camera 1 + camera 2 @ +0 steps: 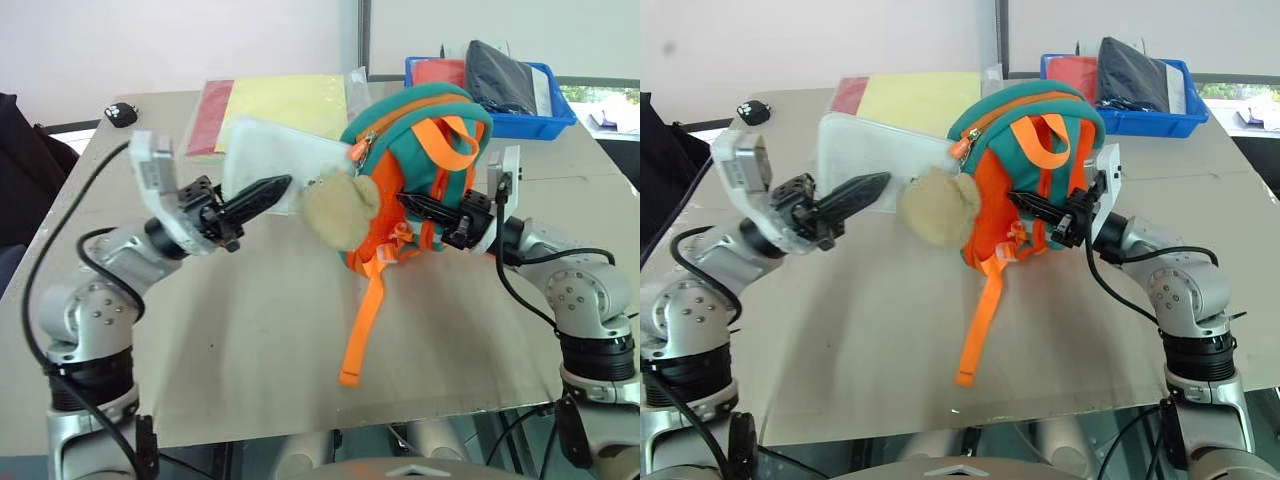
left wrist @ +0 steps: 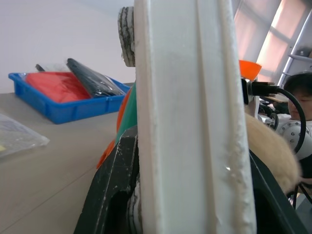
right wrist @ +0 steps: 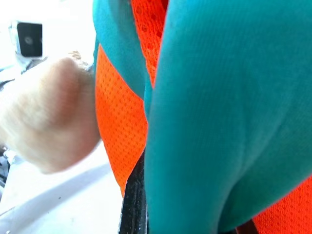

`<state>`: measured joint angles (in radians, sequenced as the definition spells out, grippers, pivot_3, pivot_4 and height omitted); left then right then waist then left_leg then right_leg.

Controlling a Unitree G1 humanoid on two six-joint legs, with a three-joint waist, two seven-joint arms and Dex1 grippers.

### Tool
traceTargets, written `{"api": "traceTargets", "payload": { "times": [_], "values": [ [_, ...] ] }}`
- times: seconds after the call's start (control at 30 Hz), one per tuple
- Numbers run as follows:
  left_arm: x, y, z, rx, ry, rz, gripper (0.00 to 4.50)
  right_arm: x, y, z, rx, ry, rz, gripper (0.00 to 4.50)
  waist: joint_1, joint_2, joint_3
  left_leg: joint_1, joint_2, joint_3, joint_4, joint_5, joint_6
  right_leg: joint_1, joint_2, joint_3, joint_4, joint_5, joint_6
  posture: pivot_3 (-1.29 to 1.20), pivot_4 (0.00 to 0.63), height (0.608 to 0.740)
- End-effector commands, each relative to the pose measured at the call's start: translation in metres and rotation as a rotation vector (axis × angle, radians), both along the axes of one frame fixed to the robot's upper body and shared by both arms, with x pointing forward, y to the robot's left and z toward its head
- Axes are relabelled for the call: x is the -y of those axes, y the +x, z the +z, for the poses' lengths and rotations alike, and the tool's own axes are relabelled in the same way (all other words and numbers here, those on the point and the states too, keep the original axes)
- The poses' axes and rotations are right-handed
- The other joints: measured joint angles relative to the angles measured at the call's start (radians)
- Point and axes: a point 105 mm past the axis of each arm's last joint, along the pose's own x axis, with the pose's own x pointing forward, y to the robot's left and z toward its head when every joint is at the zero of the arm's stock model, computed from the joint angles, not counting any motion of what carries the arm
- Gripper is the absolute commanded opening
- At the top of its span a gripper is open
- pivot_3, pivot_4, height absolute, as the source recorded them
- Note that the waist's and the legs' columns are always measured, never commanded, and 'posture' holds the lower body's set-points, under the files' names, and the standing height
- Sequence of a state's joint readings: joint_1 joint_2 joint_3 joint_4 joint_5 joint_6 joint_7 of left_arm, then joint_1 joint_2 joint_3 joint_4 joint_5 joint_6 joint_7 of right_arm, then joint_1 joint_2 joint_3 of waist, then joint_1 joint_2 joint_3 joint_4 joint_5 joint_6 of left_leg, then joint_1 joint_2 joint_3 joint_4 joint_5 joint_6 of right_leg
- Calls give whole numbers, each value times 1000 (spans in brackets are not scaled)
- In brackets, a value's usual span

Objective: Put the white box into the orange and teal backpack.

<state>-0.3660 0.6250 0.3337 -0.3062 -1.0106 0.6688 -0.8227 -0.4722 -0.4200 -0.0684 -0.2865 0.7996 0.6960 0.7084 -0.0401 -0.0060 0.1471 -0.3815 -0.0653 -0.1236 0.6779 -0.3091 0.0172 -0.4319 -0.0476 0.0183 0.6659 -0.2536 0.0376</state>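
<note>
Beige table (image 1: 250,350), window-lit room. Left gripper (image 1: 262,195) pinching white box (image 1: 285,160), box raised beside plush (image 1: 340,210) — not yet inside. Right gripper (image 1: 425,205) pressed together on orange and teal backpack (image 1: 420,130), holding it upright, centre-right. Zip looks closed; insertion left.

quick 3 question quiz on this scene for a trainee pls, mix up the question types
1. True or false: the left gripper holds the white box.
2. Which gripper grips the orange and teal backpack? A left, B right, C neither
3. Fill in: a ___ plastic bin stands behind the backpack.

Key: 1 true; 2 B; 3 blue
</note>
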Motion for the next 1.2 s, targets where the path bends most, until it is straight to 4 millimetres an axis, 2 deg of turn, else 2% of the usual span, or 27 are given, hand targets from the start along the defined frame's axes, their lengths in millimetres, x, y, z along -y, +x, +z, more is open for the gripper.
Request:
{"api": "traceTargets", "payload": {
  "times": [0.03, 0.13, 0.3, 0.43, 0.57, 0.7, 0.8, 0.9, 1.0, 1.03, 1.1, 1.13, 1.2],
  "values": [
    [4, -5, 31, 138, -47, 13, 1596, -4, -9, 13, 63, 21, 20, 18, 0, 0, 0, 0, 0, 0, 0, 0, 0, 0, 0, 0, 1, 0, 0, 0, 150, 740],
    [9, 0, 33, 145, -49, 23, 1596, -4, -9, 12, 61, 20, 20, 18, 1, 0, 0, 0, 0, 0, 2, 0, 0, 0, 0, 0, 2, 0, 0, 0, 150, 740],
    [45, 8, -1, 95, 70, -38, 1596, -8, -9, 13, 62, 25, 25, 18, 4, 0, 0, 0, -1, 0, 4, 0, 0, 0, 0, 1, 5, 0, 0, 0, 150, 740],
    [67, 44, -20, 73, 65, 58, 1596, -12, -8, 14, 66, 32, 32, 18, 12, 0, 0, 0, -1, 0, 7, 0, 0, 1, 0, 0, 7, 0, 1, 0, 150, 740],
    [85, 68, -45, 91, 104, 127, 1596, -15, -9, 16, 70, 39, 32, 18, 9, -1, 0, 1, -1, 1, 7, 0, 0, 1, 0, 1, 8, 0, 1, 0, 150, 740],
    [105, 86, -65, 71, 127, 177, 1596, -18, -9, 16, 73, 41, 32, 18, 13, -1, -1, 1, -2, 1, 8, 0, 0, 1, 0, 1, 9, 0, 1, 0, 150, 740],
    [126, 92, -80, 14, 165, 129, 1596, -21, -9, 17, 73, 50, 34, 18, 22, -1, -1, 1, -2, 1, 9, 0, 0, 1, -1, 1, 10, 1, 1, 0, 150, 740],
    [147, 96, -89, -62, 230, 70, 1596, -24, -9, 17, 74, 50, 39, 18, 31, -2, -2, 2, -2, 1, 10, 0, 0, 2, -1, 1, 12, 1, 2, 0, 150, 740],
    [147, 105, -87, -88, 263, 105, 1596, -25, -9, 17, 79, 46, 41, 18, 34, -3, -2, 2, -3, 0, 11, 0, 0, 4, -1, 0, 12, 2, 3, 0, 150, 740],
    [146, 104, -85, -84, 273, 103, 1930, -25, -9, 17, 80, 45, 41, 4, 33, -3, -3, 3, -3, 0, 11, 0, 1, 4, -1, 0, 12, 2, 3, 0, 150, 740],
    [139, 91, -71, -46, 278, 43, 2555, -24, -9, 17, 81, 48, 34, 0, 27, -3, -3, 3, -3, 1, 11, 0, 1, 5, -1, 1, 12, 2, 3, 0, 150, 740],
    [136, 86, -66, -30, 279, 27, 3070, -24, -9, 17, 80, 48, 31, 0, 25, -3, -3, 3, -3, 0, 11, 0, 1, 4, -1, 1, 12, 2, 3, 0, 150, 740],
    [109, 69, -45, 27, 276, 29, 3875, -23, -9, 16, 78, 48, 26, 0, 17, -3, -3, 3, -2, 0, 10, 0, 0, 3, -1, 1, 12, 2, 3, 0, 150, 740]
  ]
}}
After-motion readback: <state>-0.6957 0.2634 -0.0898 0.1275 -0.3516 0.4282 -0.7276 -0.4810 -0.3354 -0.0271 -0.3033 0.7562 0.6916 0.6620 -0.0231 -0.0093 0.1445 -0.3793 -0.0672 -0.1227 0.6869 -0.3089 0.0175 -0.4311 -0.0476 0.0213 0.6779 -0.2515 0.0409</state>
